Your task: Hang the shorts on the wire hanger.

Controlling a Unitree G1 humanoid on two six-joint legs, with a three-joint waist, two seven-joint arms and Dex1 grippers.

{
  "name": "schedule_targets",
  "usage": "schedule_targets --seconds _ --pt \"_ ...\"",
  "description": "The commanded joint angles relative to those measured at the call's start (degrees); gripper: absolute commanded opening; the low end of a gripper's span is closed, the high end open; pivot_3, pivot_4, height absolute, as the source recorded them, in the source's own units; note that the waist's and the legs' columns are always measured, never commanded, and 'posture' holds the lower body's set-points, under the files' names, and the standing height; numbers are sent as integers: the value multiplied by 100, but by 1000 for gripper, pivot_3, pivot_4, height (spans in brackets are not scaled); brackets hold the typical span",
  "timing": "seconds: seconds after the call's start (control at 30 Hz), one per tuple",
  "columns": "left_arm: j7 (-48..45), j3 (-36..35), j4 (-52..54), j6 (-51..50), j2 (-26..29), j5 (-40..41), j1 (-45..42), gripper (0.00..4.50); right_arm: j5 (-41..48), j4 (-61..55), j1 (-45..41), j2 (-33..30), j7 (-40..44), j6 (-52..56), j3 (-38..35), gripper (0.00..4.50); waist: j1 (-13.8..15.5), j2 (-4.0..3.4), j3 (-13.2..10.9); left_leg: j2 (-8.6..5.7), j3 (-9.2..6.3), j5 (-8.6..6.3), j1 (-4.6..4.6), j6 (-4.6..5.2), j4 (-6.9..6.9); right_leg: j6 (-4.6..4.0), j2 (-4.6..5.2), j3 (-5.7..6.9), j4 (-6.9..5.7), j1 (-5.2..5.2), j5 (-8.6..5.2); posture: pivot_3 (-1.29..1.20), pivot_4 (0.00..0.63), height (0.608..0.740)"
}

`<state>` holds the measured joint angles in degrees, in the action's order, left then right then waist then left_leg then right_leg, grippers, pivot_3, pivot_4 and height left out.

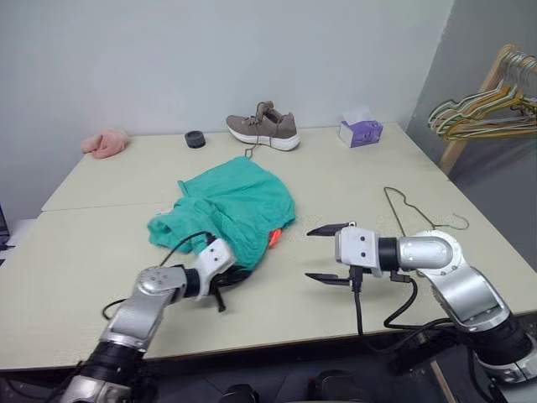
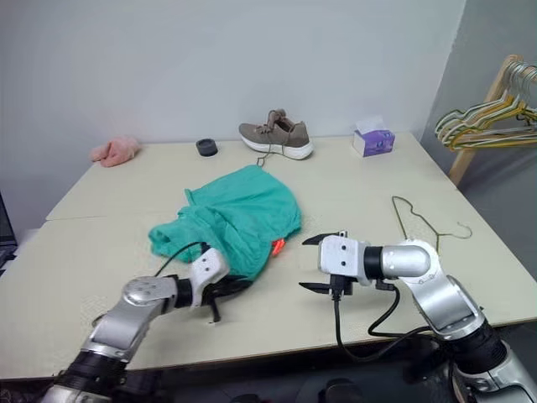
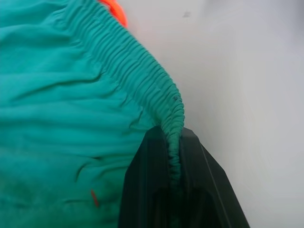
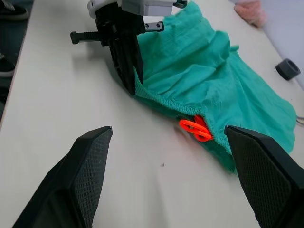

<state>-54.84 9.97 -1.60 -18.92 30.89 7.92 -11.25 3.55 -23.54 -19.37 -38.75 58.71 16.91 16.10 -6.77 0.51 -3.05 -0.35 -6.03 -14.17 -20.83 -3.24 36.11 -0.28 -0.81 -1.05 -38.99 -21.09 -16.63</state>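
Since the job is to get cloth onto wire, I read each placement for what it buys me:

table (image 1: 101,252): everything sits on it; flat top gives me room to slide or lift either piece.

shorts (image 1: 239,201): crumpled heap mid-table, waistband edge turned toward me w/ orange tag (image 1: 273,238) at near side. That edge is the firm bit, so prob. why it's the grab point.

hanger (image 1: 403,210): lies flat, well apart from shorts on my right side, hook end away from cloth. Untouched, so hanging itself not yet begun.

right gripper (image 1: 329,253): spread wide, nothing between fingers, hovering above table between shorts and hanger, pointing at tag side. I'd guess it's placed to take a 2nd hold on waistband or go for the wire.

left gripper (image 4: 127,61): clenched on waistband at near corner of shorts; wrist cam shows gathered elastic pinched between both fingers (image 3: 142,190). Low grip near table, so cloth can lift w/o slipping.

risk: thin pinch on elastic may slide off if I pull fast.
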Motion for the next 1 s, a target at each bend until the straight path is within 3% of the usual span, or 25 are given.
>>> schedule_targets --seconds 0.03,0.27,0.47,0.93,1.0 --pt "44 253 280 -334 -335 139 -431 33 103 -268 81 -259 75 -21 -262 4047 -72 6 -1 -1 6 0 -1 0 0 2 0 -6 1 -2 1 -226 0 740" --pt "166 694 38 -668 -1447 274 -1176 33 189 -553 438 -770 178 -2 -444 4047 -300 13 -1 -9 18 0 -2 0 1 13 3 -16 5 0 -1 -256 0 740" --pt "99 688 312 -840 -1445 467 -986 33 155 -616 485 -773 130 -3 -377 4047 -557 14 -2 4 3 0 4 0 -3 11 0 -12 -2 -2 -1 -247 0 740" --pt "-183 165 1509 -1032 -476 1148 -385 4314 -688 -67 149 -306 -121 -787 434 4047 -455 22 -7 -4 6 0 2 0 -2 9 -2 -14 1 -1 -3 -212 0 740" --pt "-295 -100 1608 -1007 -181 1253 -335 4471 -979 172 35 -131 -272 -973 637 4047 -457 23 -8 0 5 0 3 0 -2 9 -2 -13 0 -2 -3 -211 0 740"
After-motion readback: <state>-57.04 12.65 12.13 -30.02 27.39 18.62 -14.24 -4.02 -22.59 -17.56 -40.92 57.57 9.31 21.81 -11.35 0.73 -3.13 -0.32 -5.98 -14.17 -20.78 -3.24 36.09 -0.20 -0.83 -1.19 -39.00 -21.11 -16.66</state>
